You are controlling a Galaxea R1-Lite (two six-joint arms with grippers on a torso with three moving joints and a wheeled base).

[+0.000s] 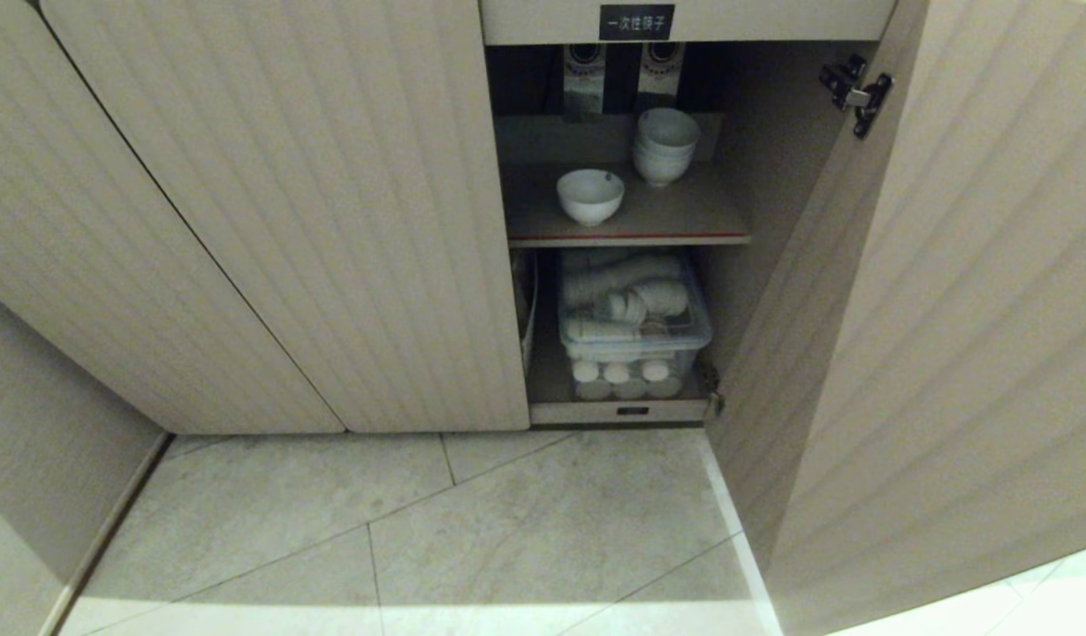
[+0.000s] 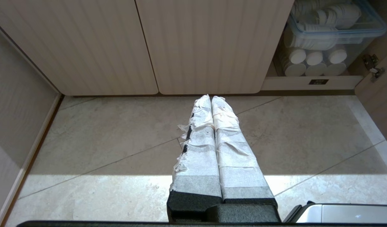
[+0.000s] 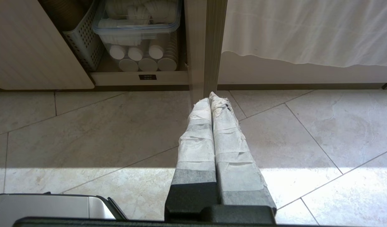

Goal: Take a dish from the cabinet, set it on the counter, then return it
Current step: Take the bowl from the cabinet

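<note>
- The left gripper (image 2: pixel 211 98) hangs over the floor tiles (image 2: pixel 117 132) before the shut doors, fingers clenched together, empty.
- The bowl (image 1: pixel 589 195) sits upright on the red-edged shelf (image 1: pixel 684 231) of the open cabinet (image 1: pixel 330 221) (a stack of bowls (image 1: pixel 665 145) stands just behind it), well apart from both grippers.
- The right gripper (image 3: pixel 210 98) hangs near the open door (image 3: pixel 213 47), fingers likewise clenched on nothing.

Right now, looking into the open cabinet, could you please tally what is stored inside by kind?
Single white bowl on the red-edged shelf: 1
Stack of nested white bowls: 1
Clear lidded bin of white items below: 1
Perforated basket beside the bin: 1
Total: 4
</note>
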